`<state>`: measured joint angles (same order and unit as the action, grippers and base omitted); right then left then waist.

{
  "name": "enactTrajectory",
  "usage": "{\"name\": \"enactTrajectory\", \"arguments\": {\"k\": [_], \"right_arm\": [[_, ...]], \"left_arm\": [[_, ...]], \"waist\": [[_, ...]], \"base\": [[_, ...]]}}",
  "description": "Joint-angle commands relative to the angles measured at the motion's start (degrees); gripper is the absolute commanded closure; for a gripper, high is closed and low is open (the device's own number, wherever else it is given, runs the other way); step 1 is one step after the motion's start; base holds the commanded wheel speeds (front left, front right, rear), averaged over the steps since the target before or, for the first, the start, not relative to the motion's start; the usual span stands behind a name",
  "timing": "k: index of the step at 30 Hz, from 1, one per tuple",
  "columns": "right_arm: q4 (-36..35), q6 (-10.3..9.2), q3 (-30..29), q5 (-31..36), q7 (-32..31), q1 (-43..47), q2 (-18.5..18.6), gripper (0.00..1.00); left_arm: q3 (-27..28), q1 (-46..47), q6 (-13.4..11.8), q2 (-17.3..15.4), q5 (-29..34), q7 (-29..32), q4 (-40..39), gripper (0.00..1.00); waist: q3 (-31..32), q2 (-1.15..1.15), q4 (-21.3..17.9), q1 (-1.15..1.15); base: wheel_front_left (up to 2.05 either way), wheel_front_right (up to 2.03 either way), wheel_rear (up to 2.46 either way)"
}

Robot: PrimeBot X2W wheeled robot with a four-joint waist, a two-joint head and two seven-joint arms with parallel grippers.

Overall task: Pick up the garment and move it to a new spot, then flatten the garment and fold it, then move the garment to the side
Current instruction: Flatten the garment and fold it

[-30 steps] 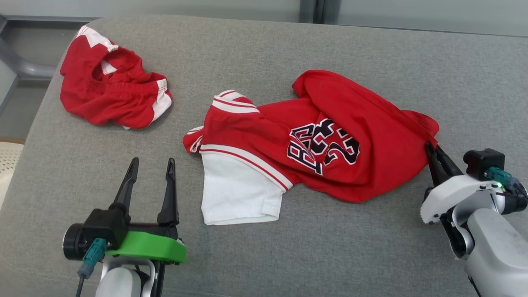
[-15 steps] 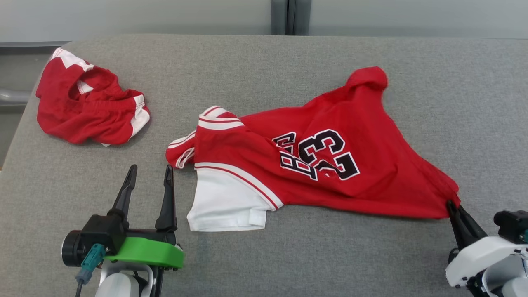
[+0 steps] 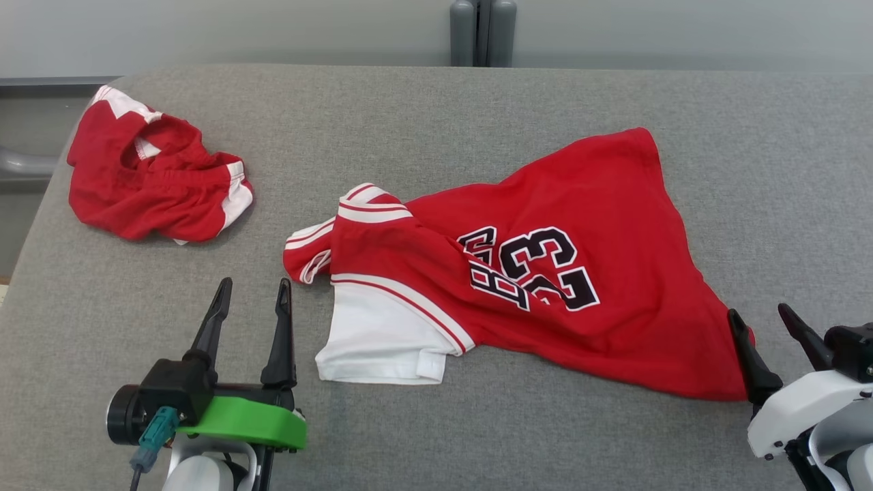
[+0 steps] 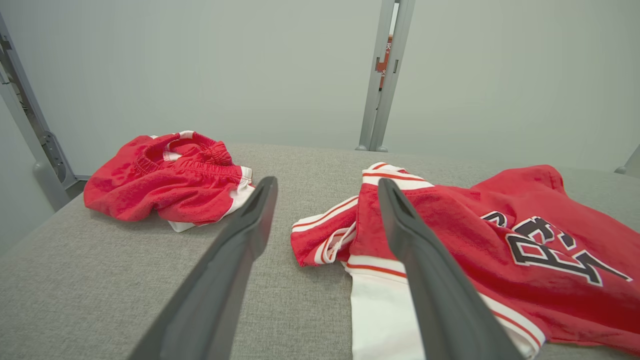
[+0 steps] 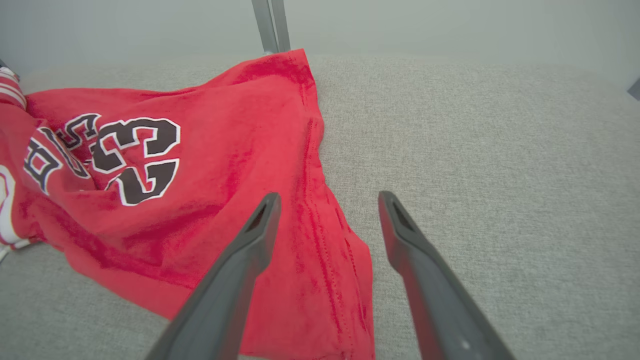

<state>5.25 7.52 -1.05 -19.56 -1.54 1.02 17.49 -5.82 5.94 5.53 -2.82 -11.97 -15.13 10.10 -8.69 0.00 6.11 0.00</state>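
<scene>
The garment is a red jersey with the number 23 and a white sleeve, spread across the middle of the grey table. My right gripper stands open at its lower right corner. In the right wrist view its jaws straddle the red hem without gripping it. My left gripper is open and empty, just left of the white sleeve. In the left wrist view its fingers point at the jersey's striped sleeve end.
A second crumpled red and white garment lies at the table's far left corner, seen also in the left wrist view. A grey post stands behind the table's back edge. Bare cloth surface lies right of the jersey.
My right gripper has opened and let go of the jersey's corner after dragging it right. The jersey's far part now lies flatter. The camera has shifted; the left gripper has not moved.
</scene>
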Motion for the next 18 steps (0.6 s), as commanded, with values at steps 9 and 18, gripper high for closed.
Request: {"name": "enactTrajectory", "arguments": {"k": [9, 18], "right_arm": [[7.86, -0.07, 3.34, 0.13, -1.09, -4.09, 3.76, 0.00], [15.73, -0.07, 6.48, -1.47, 1.53, -6.90, 4.33, 0.99]], "left_arm": [[-0.41, -0.18, -0.17, -0.13, -0.86, -0.01, -0.01, 0.00], [-0.25, 0.91, -0.34, -0.13, -0.76, -0.02, 0.06, 0.00]], "waist": [[-0.50, 0.00, 1.68, 0.00], [-1.58, 0.00, 2.31, 0.00]], "base": [[0.00, 0.00, 0.00], [0.00, 0.00, 0.00]]}}
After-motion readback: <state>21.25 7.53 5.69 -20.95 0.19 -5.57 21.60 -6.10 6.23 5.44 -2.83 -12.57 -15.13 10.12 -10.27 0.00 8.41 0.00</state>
